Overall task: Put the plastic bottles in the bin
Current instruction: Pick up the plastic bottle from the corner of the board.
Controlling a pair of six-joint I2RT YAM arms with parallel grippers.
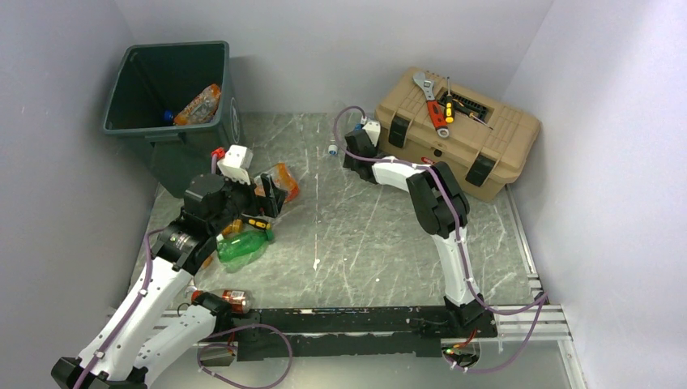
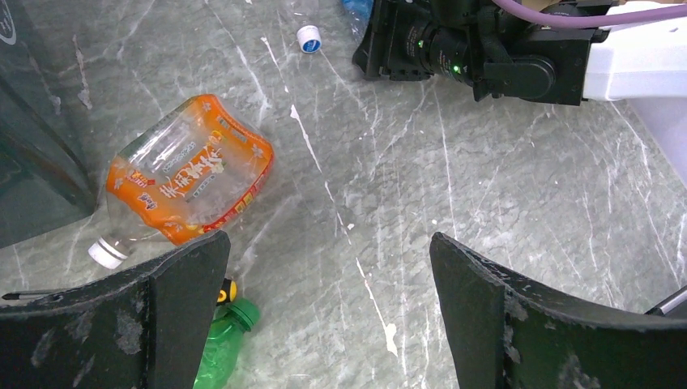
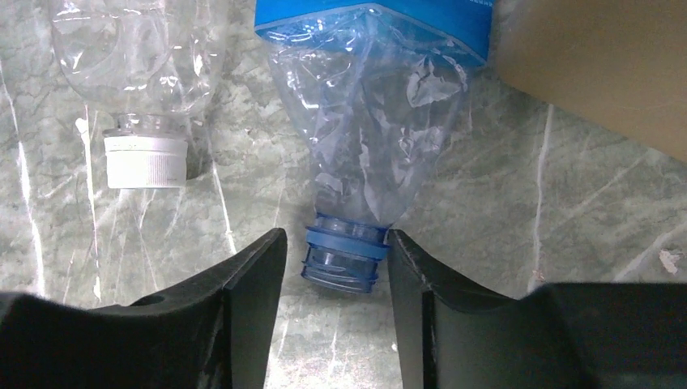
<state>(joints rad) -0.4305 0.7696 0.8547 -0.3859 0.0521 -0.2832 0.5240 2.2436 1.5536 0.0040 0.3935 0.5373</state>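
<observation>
Right gripper [image 3: 335, 243] flanking bottle [image 3: 369, 130] neck, marbled table [image 3: 518, 235]

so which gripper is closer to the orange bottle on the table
Left. The left gripper hovers beside the orange bottle; the right gripper, across the table, straddles a clear bottle.

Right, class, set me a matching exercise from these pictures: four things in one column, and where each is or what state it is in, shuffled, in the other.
Things
A. wrench
B. bin
C. clear bottle with a blue neck ring
D. left gripper

Place or state
1. neck between the right gripper's fingers
2. open, holding nothing
3. lying on top of the tan toolbox
4. has an orange bottle inside it

Pairs: A-3, B-4, C-1, D-2
</observation>
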